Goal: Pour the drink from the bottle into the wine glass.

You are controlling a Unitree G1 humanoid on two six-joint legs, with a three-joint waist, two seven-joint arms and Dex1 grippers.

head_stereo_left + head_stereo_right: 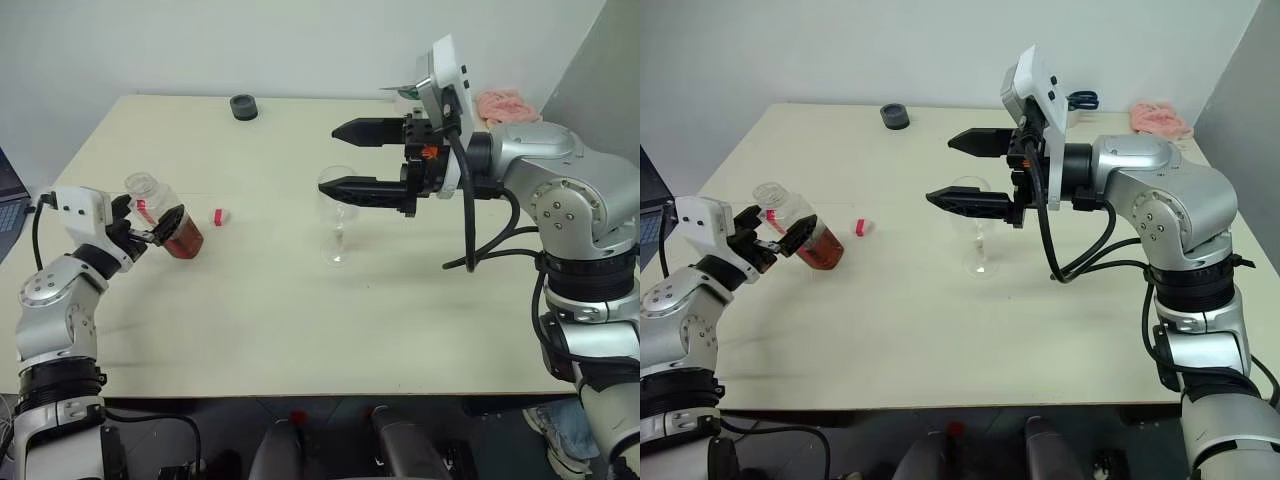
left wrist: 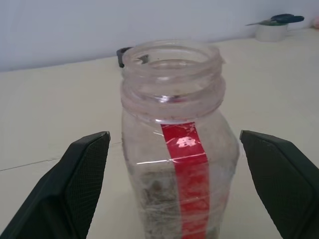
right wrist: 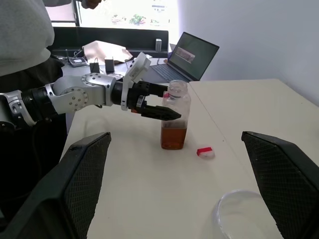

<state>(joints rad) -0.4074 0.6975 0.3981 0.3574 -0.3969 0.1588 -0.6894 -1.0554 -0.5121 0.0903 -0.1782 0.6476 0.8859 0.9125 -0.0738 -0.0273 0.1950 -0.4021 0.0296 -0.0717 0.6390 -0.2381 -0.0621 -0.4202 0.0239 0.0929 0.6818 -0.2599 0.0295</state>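
On the desk, head views: the bottle (image 1: 165, 215) stands uncapped at the left of the desk (image 1: 300, 320), between the spread fingers of the left gripper (image 1: 150, 225); amber drink (image 1: 185, 240) fills its lower part; a red cap (image 1: 219, 216) lies just beside it.
Head views, right arm: raised, right gripper (image 1: 345, 158) pointing left, fingers spread above the wine glass (image 1: 337, 225).
Left wrist view: bottle body between both fingers (image 2: 75, 184), not touching either.
Right wrist view: wine glass rim between the fingers, bottle beyond.

Bottle (image 1: 172, 222) on table (image 1: 300, 330), left of wine glass (image 1: 337, 215).
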